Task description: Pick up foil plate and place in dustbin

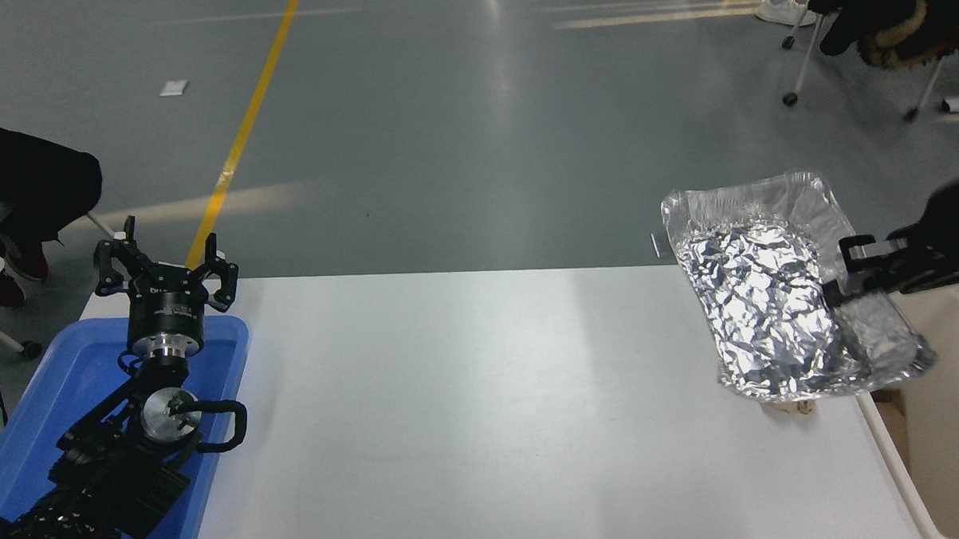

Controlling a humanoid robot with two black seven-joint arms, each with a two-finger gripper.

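- Silver foil plate hangs tilted at the table's right edge; our right gripper pinches its rim.
- Cream dustbin waits just beside, below.
- Our left gripper sits parked, fingers spread, over the blue bin.

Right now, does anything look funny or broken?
The foil plate is badly crinkled and tilted up off the white table, pinched at its right rim by the right gripper. Something small and tan peeks out underneath it.
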